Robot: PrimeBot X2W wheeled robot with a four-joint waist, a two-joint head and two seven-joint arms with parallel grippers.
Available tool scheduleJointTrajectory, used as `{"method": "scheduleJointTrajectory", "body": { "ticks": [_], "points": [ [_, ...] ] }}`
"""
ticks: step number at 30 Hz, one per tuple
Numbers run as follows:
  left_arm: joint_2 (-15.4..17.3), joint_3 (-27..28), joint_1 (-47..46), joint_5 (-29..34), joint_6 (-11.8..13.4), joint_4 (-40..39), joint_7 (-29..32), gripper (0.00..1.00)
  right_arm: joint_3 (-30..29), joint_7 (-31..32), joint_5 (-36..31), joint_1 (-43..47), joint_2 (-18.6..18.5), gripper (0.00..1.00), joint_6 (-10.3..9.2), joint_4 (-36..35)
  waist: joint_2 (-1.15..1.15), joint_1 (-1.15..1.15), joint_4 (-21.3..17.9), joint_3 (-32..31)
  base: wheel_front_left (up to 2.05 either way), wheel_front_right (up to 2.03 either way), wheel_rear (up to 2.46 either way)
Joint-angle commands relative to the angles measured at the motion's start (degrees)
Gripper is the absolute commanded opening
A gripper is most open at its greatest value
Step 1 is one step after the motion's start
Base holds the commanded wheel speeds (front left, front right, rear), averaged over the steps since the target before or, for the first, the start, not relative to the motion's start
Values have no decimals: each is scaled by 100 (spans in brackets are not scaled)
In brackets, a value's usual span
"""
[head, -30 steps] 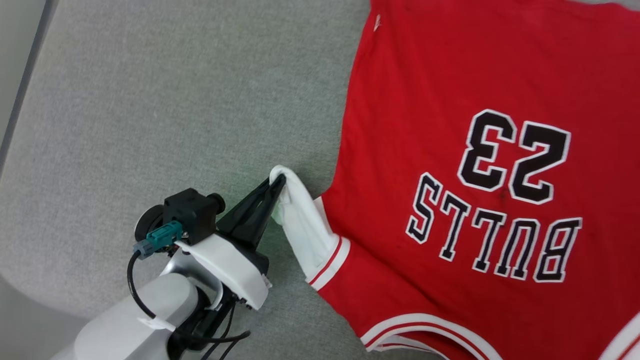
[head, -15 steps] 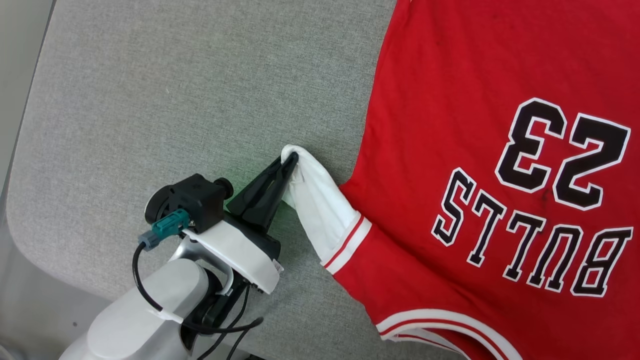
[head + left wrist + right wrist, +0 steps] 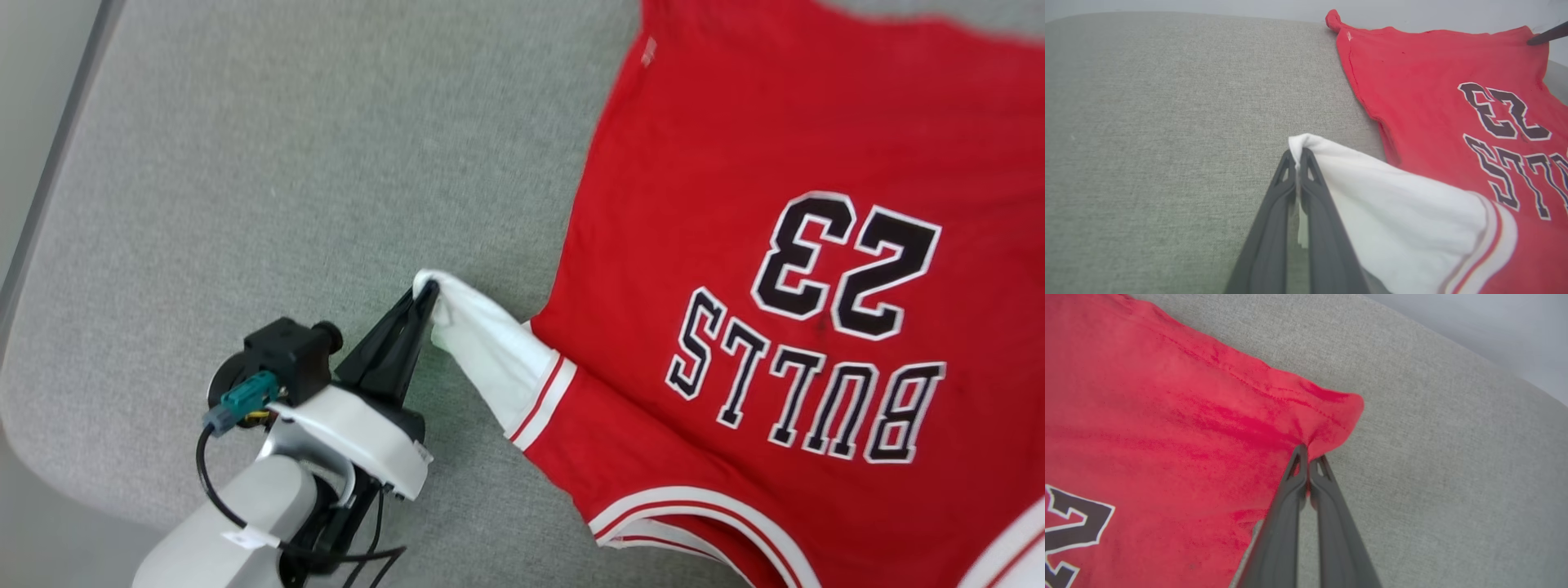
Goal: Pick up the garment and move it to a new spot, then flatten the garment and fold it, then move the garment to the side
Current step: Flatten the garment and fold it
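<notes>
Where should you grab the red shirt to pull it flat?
At its loose ends: the sleeve tip, reached from the left, and a bottom corner, from outside. The shirt isn't fully flat yet, and these bunched ends lift enough to pinch. The left gripper and right gripper grip there.

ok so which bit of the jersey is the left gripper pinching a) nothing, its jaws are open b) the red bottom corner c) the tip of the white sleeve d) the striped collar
C: the left gripper is shut on the tip of the white sleeve of the garment.
</notes>
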Motion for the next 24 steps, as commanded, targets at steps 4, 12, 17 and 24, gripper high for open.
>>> {"method": "scheduleJointTrajectory", "body": {
  "ticks": [4,12,17,24],
  "points": [
    [1,172,392,-20,61,63,-40,0,101,-243,543,706,-312,0,-5,-216,0,-1,-375,-715,0,0,0],
    [71,442,1080,-86,223,88,-34,0,298,-614,1276,2420,-748,0,-5,-891,0,-1,-769,-1517,0,0,0],
    [151,565,1438,-108,320,26,-35,0,136,-862,1648,3711,-961,0,-5,-1328,0,-1,-908,-1826,0,0,0],
    [259,694,1744,-83,423,-97,-35,0,-520,-1118,1877,5527,-712,0,-5,-1861,0,-1,-991,-1961,0,0,0]
  ]
}}
